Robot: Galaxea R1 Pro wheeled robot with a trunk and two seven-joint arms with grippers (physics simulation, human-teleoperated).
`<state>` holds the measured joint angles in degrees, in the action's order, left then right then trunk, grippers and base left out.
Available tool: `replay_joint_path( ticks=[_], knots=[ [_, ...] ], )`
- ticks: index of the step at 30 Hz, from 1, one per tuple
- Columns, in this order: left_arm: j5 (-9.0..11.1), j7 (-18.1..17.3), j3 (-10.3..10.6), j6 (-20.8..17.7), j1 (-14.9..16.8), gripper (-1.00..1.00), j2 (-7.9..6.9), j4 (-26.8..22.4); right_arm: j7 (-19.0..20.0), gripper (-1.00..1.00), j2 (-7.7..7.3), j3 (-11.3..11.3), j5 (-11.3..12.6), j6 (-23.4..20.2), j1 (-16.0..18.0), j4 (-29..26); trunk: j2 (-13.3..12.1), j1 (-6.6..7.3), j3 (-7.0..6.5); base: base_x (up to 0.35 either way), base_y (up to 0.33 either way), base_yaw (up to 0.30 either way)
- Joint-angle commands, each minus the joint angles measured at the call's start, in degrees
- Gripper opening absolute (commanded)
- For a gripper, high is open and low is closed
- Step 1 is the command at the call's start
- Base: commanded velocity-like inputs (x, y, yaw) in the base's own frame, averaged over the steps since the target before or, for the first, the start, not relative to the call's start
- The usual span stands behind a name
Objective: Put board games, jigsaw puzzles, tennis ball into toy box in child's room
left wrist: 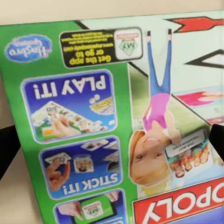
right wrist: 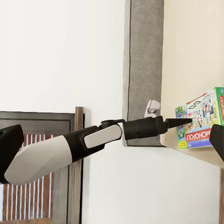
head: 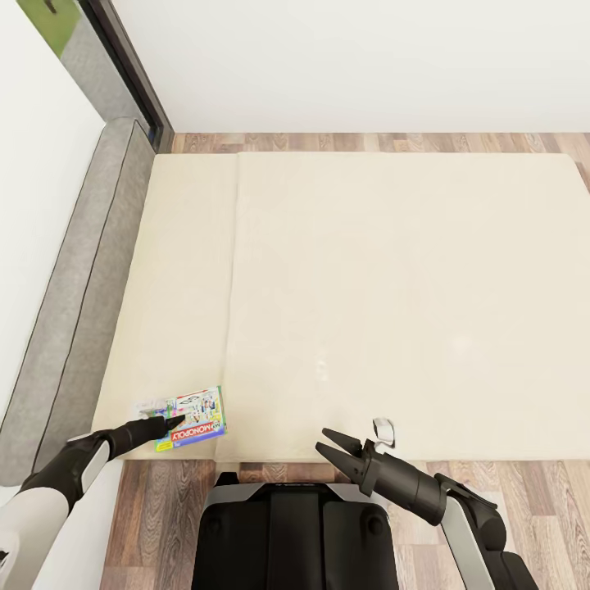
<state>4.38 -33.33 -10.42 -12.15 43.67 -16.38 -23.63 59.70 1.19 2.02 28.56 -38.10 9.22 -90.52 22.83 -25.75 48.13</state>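
At about eight o'clock in the head view, the left gripper (head: 168,424) is reaching low over the near corner of the bed (head: 393,287), its tip lying over the Monopoly board game (head: 195,418), which is resting flat just inside the mattress edge, close enough to be reached from the floor. In the left wrist view the box lid (left wrist: 116,126) is looming large with dark finger shapes at both side margins, so the fingers are sitting apart, apparently straddling the box for a pinch (whether they are touching it cannot be told). The right wrist view is showing the left arm stretched level with the mattress, suggesting a flat approach. At five o'clock the right gripper (head: 336,453) is hanging spread and empty beside the mattress edge, probably parked clear of the reach.
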Motion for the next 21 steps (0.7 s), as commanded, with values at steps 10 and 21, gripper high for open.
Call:
replay_joint_path(
  ticks=[10, 21],
  knots=[
    [0.45, -0.24, -0.19, -0.59, 0.01, 1.00, 0.09, -0.01, 0.13, 1.00, 0.04, 0.21, 0.18, -0.39, 0.02, 0.02, 0.08, -0.03, 0.06, 0.000, 0.000, 0.000],
    [0.45, -0.31, -0.17, -0.59, 0.01, 1.00, 0.12, -0.01, 0.08, 1.00, 0.04, 0.17, 0.18, -0.39, 0.02, 0.08, 0.08, -0.03, 0.06, 0.000, -0.060, 0.000]
  ],
)
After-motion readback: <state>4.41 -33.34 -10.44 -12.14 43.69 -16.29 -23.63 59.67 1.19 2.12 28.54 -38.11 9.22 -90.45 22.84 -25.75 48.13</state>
